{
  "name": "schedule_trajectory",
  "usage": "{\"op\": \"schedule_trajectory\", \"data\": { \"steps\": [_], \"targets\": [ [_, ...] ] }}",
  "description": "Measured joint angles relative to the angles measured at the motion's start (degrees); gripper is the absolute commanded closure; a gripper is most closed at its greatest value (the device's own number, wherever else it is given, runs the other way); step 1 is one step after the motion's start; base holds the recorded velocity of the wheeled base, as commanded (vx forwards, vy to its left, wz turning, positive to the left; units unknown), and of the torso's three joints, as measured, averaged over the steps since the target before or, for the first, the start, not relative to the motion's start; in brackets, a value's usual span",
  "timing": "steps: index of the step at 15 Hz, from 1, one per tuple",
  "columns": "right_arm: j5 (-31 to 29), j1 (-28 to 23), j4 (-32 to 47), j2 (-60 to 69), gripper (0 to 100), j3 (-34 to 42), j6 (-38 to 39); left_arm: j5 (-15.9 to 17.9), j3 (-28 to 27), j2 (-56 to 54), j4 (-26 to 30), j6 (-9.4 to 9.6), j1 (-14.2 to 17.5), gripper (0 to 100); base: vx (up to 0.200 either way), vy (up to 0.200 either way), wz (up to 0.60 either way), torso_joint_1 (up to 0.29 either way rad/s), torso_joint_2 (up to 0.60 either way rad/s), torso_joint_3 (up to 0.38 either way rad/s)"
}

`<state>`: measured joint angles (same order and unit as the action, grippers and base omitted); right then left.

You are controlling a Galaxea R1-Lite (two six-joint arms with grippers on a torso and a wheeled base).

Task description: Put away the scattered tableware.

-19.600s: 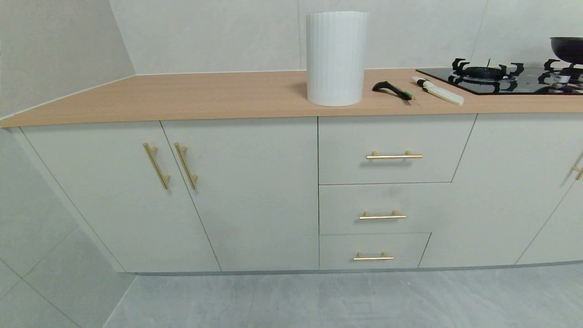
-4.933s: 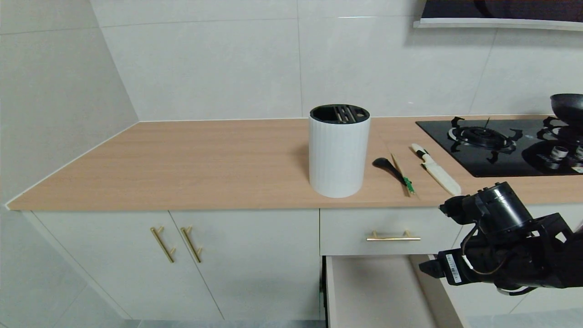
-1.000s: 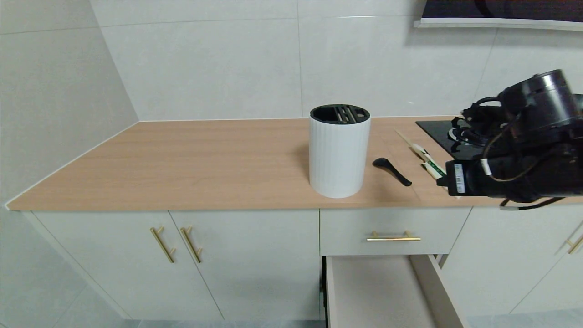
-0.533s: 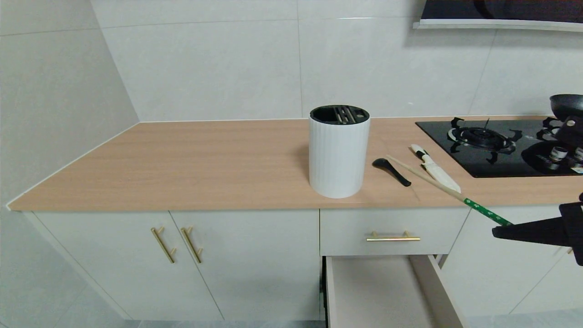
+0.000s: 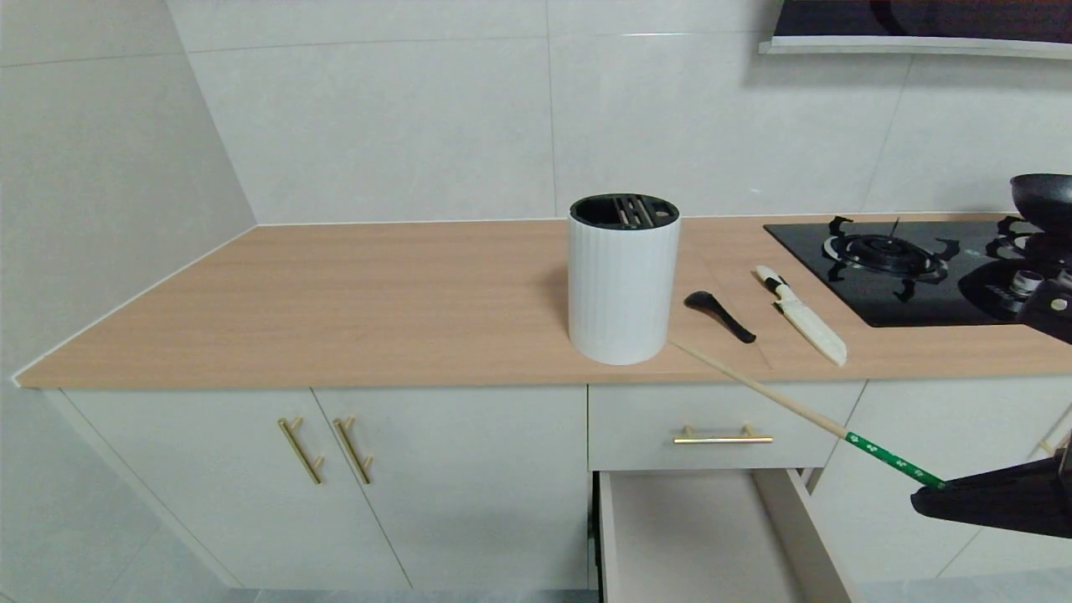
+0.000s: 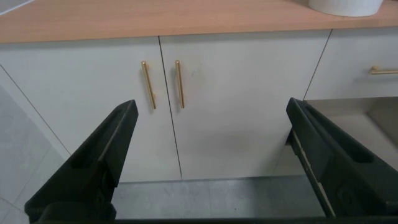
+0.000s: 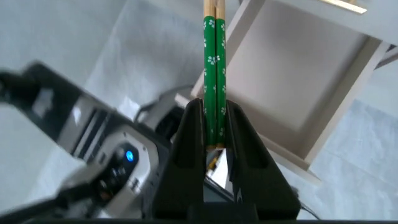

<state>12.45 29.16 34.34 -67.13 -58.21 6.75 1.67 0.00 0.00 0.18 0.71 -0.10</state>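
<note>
- The chopsticks (image 5: 804, 412) were gripped at their green printed ends by the right gripper (image 5: 921, 498), shut tight, near the open drawer (image 5: 687, 536).
- The left gripper (image 6: 210, 112) was found spread wide and empty, low before the cupboard (image 6: 249, 143).
- It was judged that the pair should be levelled over the drawer and lowered before release, to avoid rolling.
- Slim, smooth, pale wooden sticks were noted; the drawer floor was flat and plain.

The pulled-out drawer (image 5: 695, 536) lies open from above, with the closed drawer front's handle (image 5: 723, 435) over its back and the chopsticks (image 5: 804, 416) slanting across above its right side. On the bench (image 5: 377, 301), broad room lies left of the white holder (image 5: 623, 289); to its right, spoon (image 5: 720, 316), knife (image 5: 801, 316) and stove (image 5: 913, 268) crowd the surface.
</note>
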Motion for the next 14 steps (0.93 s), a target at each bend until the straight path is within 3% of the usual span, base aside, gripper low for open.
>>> {"op": "schedule_trajectory", "data": {
  "steps": [6, 14],
  "targets": [
    [0.09, 1.71, -0.11, -1.55, 100, 1.54, -0.09, -0.01, 0.00, 0.00, 0.00, -0.02, 0.00, 0, 0.000, 0.000, 0.00, -0.026, 0.06, 0.036],
    [0.02, 1.87, -1.67, -2.43, 100, 2.76, -0.16, 0.00, 0.00, 0.00, 0.00, -0.02, 0.00, 0, 0.000, 0.000, 0.00, -0.182, 0.46, 0.268]
  ]
}}
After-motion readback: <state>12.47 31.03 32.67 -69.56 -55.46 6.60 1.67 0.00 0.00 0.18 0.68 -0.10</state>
